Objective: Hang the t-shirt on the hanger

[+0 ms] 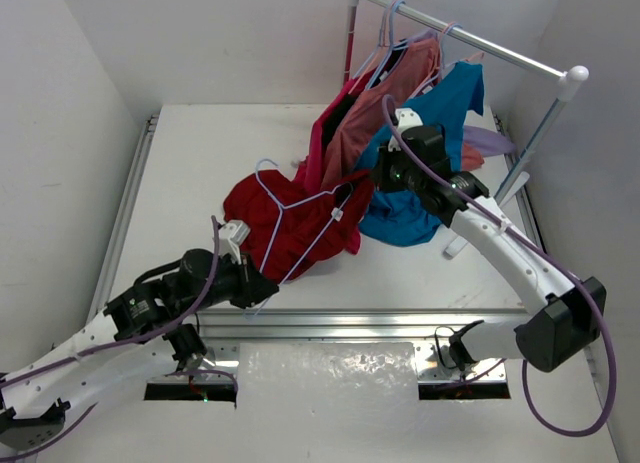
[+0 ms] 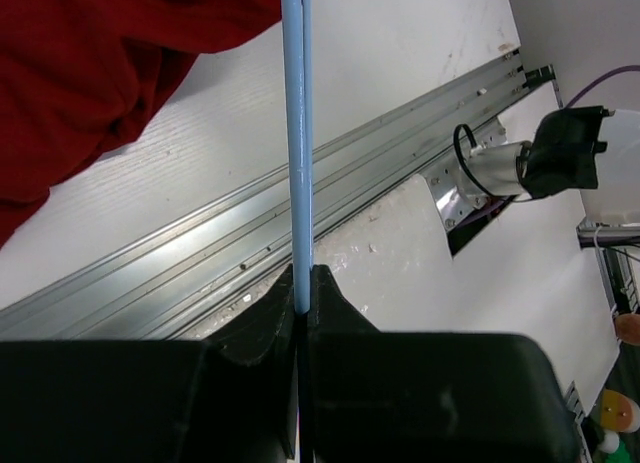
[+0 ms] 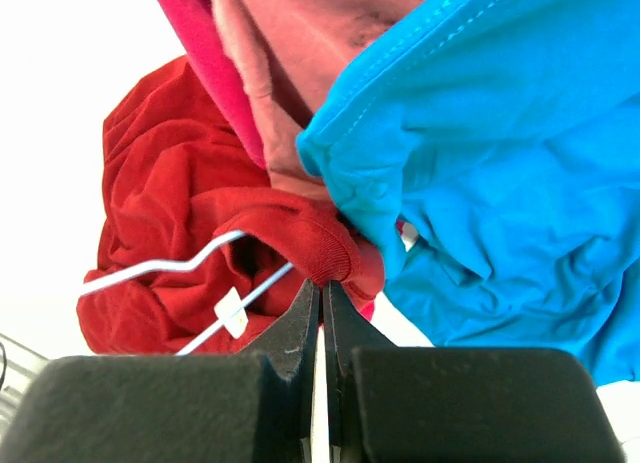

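- The t-shirt (image 1: 300,228) is dark crimson, plain, and crumpled in a heap in the middle of the table (image 1: 200,163), just before the rack (image 1: 470,45).
- Its far right edge touches the shirts that hang down from the rack.
- The hanger (image 1: 285,208) is thin and pale blue, with a curved hook. It lies across the top of the t-shirt, hook to the far left.
- A small white tag (image 3: 230,311) sits on one of its bars.
- Left gripper (image 2: 303,278): clenched on a thin bar of the hanger, at the near edge of the t-shirt.
- Right gripper (image 3: 322,288): pinched tight on a thick rolled edge of the t-shirt, at its far right side.
- Count: one crimson t-shirt and one hanger on the table.
- Several other shirts on the rack, among them one magenta (image 3: 205,53), one salmon (image 3: 280,63), one blue (image 3: 480,183).
- How many hangers are on the rack, I cannot tell.
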Motion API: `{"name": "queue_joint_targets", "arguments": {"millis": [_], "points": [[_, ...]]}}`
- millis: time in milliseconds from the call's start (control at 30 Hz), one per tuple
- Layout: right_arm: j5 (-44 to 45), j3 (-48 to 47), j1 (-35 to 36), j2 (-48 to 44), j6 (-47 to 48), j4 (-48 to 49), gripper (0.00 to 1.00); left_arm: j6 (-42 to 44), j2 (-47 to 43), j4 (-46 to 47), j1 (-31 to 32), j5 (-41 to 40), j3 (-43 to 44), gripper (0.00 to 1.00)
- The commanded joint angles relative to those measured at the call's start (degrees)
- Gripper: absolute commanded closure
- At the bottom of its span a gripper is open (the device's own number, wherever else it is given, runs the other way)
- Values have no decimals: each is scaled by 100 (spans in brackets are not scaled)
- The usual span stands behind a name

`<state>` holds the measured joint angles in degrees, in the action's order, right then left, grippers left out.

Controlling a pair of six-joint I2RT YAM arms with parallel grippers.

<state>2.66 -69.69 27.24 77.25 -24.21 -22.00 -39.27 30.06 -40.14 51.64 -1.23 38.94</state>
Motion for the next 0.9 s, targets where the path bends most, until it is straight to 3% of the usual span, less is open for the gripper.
{"name": "queue_joint_targets", "arguments": {"millis": [0, 200, 367, 500, 633, 767, 867], "points": [[-212, -194, -26, -184, 118, 38, 100, 120, 70, 480, -31, -115, 369, 100], [-1258, -720, 9, 44, -5, -278, 100, 419, 377, 1717, -13, 1018, 176, 100], [-2118, -1213, 184, -79, -312, -489, 100, 613, 456, 2579, 13, 1108, 228, 100], [-3871, -1774, 360, -228, -593, -577, 100, 981, 553, 3055, 13, 924, 544, 100], [-5458, -2258, 396, -325, -1287, 27, 100, 1438, 684, 3328, 13, 1029, 1289, 100], [-5671, -3181, 396, -334, -1474, -163, 100, 1790, 747, 3513, 22, 1117, 1590, 100], [-4672, -3630, 396, -351, -887, -1129, 100, 1914, 712, 3495, 13, 1282, 1416, 100]]}}
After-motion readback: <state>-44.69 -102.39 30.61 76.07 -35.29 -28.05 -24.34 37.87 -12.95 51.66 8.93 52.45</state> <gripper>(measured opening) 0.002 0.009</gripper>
